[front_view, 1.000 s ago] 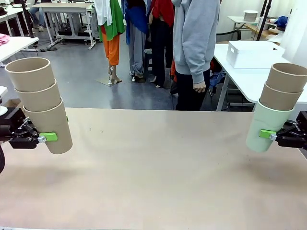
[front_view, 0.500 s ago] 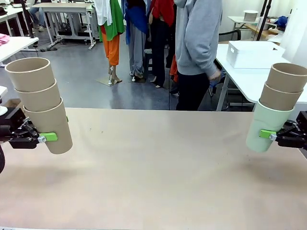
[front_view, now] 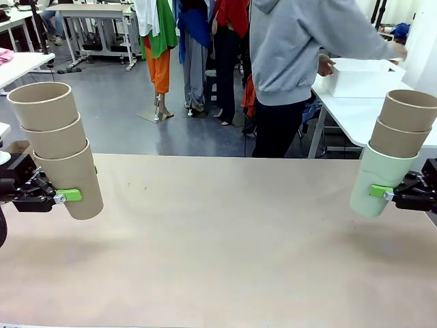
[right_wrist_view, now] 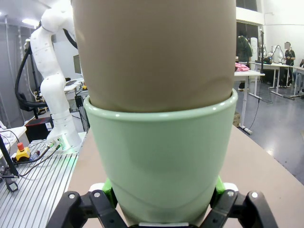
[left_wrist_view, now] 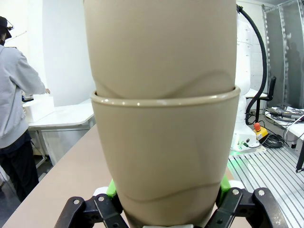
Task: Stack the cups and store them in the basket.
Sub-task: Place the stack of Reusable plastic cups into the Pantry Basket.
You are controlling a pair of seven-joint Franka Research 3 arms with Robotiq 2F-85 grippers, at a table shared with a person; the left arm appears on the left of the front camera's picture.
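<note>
1. We judge the stacking half done. The six cups sit in two nests of three, and none is in the basket yet.
2. The left tool (front_view: 60, 197) is clamped on the lowest cup of the tan stack (front_view: 58, 143), three tan cups nested together. It holds them over the left edge of the tan bench (front_view: 225, 260).
3. The right tool (front_view: 388, 194) is clamped on the green cup (front_view: 377, 183), which carries two tan cups (front_view: 404, 126) nested inside it. This stack is over the right edge of the tan bench.
4. The basket (front_view: 362, 78) is off the tan bench, beyond its far right corner, on a white bench (front_view: 355, 116). A person (front_view: 287, 48) at the far side of the tan bench reaches to the basket, with one hand (front_view: 326, 65) at its near end.
5. Both arms come in low from the sides of the tan bench, with their tools lying roughly level and fingers pointing inward. Each stack is about upright above the tan bench. From the shadows below, the cups seem to hang well clear of it.
6. We think the next move is either to nest one stack into the other or to lower both into the basket. Storing needs the basket within reach.
</note>
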